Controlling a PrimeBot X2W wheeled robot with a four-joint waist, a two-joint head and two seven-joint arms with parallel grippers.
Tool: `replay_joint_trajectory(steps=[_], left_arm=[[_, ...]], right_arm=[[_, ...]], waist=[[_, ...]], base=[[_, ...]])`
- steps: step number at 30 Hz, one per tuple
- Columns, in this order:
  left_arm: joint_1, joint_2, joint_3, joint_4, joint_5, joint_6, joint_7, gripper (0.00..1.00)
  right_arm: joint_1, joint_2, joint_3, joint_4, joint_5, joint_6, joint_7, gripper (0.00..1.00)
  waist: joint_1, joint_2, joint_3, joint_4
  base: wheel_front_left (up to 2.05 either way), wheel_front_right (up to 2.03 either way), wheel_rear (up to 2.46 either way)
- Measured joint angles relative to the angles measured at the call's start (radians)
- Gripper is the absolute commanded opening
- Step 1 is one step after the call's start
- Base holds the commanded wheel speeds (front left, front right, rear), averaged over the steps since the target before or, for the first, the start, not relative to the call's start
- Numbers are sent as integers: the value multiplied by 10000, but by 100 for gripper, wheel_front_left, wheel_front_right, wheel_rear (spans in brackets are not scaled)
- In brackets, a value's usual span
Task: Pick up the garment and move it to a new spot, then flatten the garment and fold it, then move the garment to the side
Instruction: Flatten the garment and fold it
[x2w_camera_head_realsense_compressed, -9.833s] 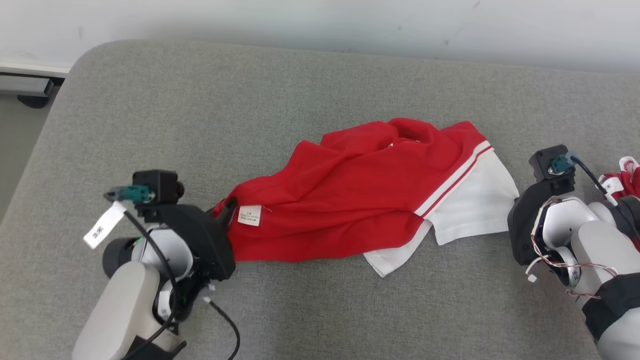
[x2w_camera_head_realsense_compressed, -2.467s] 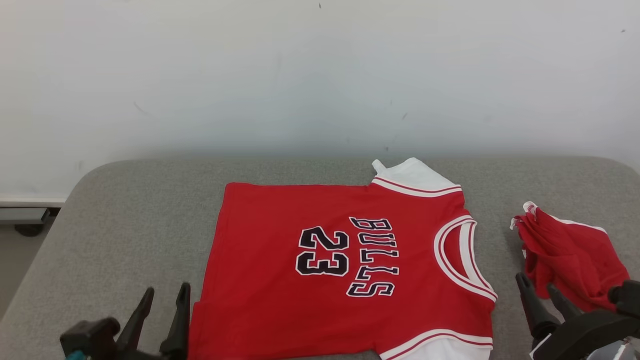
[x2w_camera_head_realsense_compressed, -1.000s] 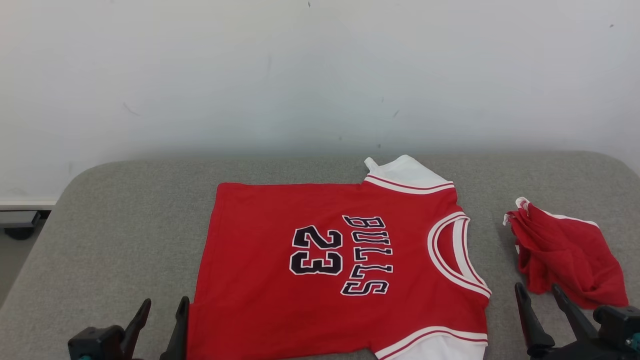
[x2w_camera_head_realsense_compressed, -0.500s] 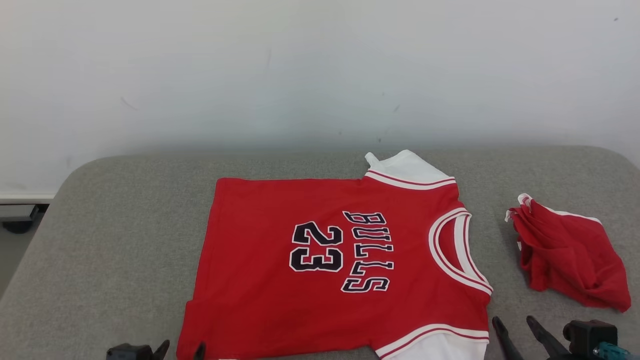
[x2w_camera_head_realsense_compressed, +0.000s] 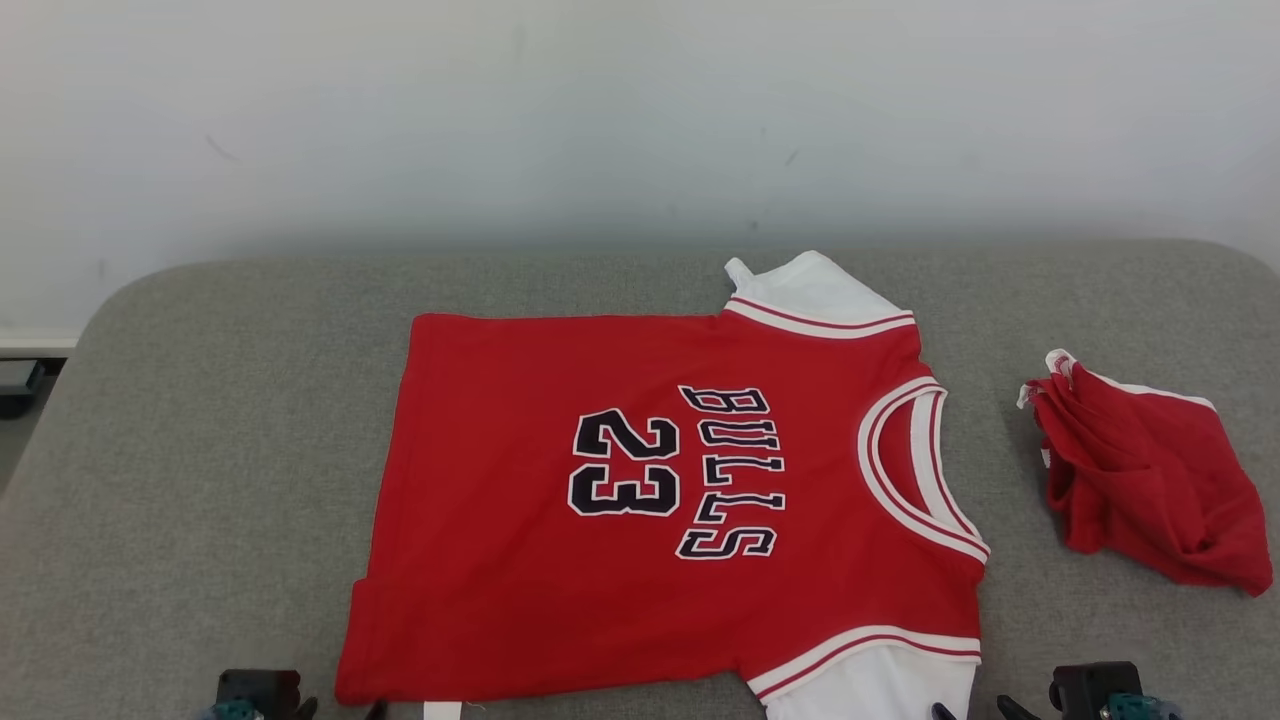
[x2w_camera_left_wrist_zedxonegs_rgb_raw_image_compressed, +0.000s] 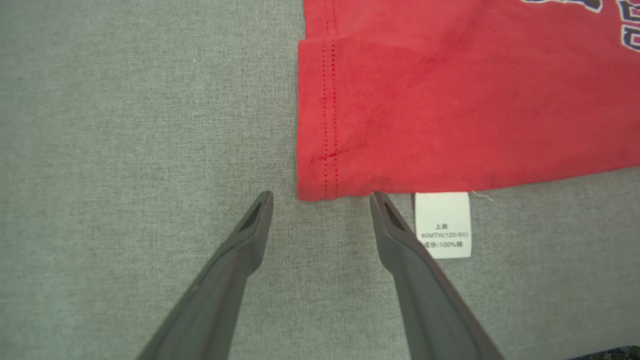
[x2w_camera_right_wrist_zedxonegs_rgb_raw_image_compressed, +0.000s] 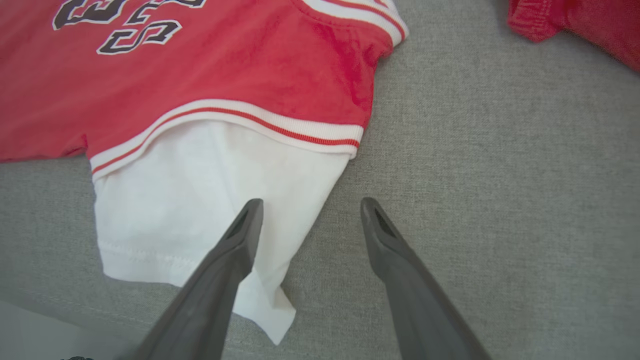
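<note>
Head view: the garment (x2w_camera_head_realsense_compressed: 650, 500), a red jersey with white sleeves, lies spread flat in the middle of the grey surface (x2w_camera_head_realsense_compressed: 200, 450). Its hem points toward the left edge and its collar toward the right edge, where a crumpled red cloth (x2w_camera_head_realsense_compressed: 1150, 490) sits apart from it. The left pincer (x2w_camera_head_realsense_compressed: 340, 712) and right pincer (x2w_camera_head_realsense_compressed: 972, 712) barely peek in at the near edge. Some seconds ago the left one gripped the jersey in a bunched heap.

Left wrist view: the left pincer (x2w_camera_left_wrist_zedxonegs_rgb_raw_image_compressed: 321, 196) is spread wide and empty, its tips flanking the near hem corner right at the cloth's edge. A white label (x2w_camera_left_wrist_zedxonegs_rgb_raw_image_compressed: 442, 225) lies beside one finger.

Right wrist view: the right pincer (x2w_camera_right_wrist_zedxonegs_rgb_raw_image_compressed: 311, 202) gapes empty too, one finger over the white sleeve (x2w_camera_right_wrist_zedxonegs_rgb_raw_image_compressed: 210, 200), the other over bare surface. Whether it touches the sleeve cannot be told.
</note>
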Motion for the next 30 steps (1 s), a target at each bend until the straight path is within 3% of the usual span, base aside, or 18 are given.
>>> replay_joint_trajectory(steps=[11, 12, 13, 14, 15, 16, 18, 21, 22, 23, 24, 25, 27, 28, 29, 30], left_arm=[[-891, -178, -150, 963, 33, -268, 123, 100], [-926, -203, -174, 1032, 33, -276, 119, 100], [-928, -228, -199, 1093, 35, -303, 98, 100], [-932, -238, -215, 1133, 35, -345, 77, 100], [-972, -240, -230, 1195, 35, -359, 67, 100], [-1034, -251, -253, 1289, 35, -368, 67, 100], [-1076, -268, -267, 1396, 33, -441, 59, 100], [-1098, -278, -274, 1515, 33, -525, 0, 100], [-1112, -286, -276, 1570, 33, -529, -12, 75], [-1144, -290, -280, 1628, 31, -537, -13, 41], [-1188, -293, -282, 1685, 31, -539, -23, 32], [-1236, -301, -284, 1741, 31, -602, -23, 31], [-1255, -305, -288, 1770, 29, -625, -31, 35], [-1256, -337, -293, 1797, 17, -635, -104, 43], [-1256, -385, -297, 1822, 2, -698, -113, 52], [-1257, -399, -301, 1837, 0, -715, -151, 78]], right_arm=[[-192, 161, 332, 205, 0, -69, 924, 100], [-213, 161, 336, 217, 0, -69, 1003, 78], [-244, 159, 336, 230, 0, -77, 1051, 73], [-278, 155, 332, 242, 2, -117, 1122, 56], [-300, 153, 330, 247, 4, -134, 1185, 47], [-305, 151, 334, 249, 4, -142, 1214, 46], [-309, 153, 334, 249, 21, -142, 1310, 33], [-310, 153, 339, 242, 23, -142, 1415, 23], [-311, 153, 341, 236, 25, -142, 1478, 8], [-311, 153, 345, 234, 33, -142, 1484, 7], [-311, 155, 345, 230, 33, -142, 1526, 7], [-313, 153, 343, 226, 52, -142, 1570, 7], [-313, 153, 343, 222, 69, -142, 1603, 11], [-313, 153, 341, 215, 86, -144, 1641, 20], [-313, 153, 341, 207, 111, -144, 1659, 28], [-312, 151, 341, 198, 115, -144, 1699, 35]], waist=[[0, 0, 601, -130], [0, 0, 618, -129], [0, 0, 626, -125], [0, 0, 632, -122], [0, 0, 636, -120], [-2, 0, 640, -120], [-2, -1, 644, -121], [-2, 0, 643, -123], [-2, -1, 642, -124], [-2, -1, 640, -125], [-2, -1, 638, -124], [-2, -1, 636, -122], [-2, -1, 632, -120], [-2, -1, 628, -116], [-2, -1, 622, -111], [-2, -1, 615, -106]], base=[[0, 0, 0], [0, 0, 0], [0, 0, 0], [0, 0, 0], [0, 0, 0], [0, 0, 0], [0, 0, 0], [0, 0, 0], [0, 0, 0], [0, 0, 0], [0, 0, 0], [0, 0, 0], [0, 0, 0], [0, 0, 0], [0, 0, 0], [0, 0, 0]])
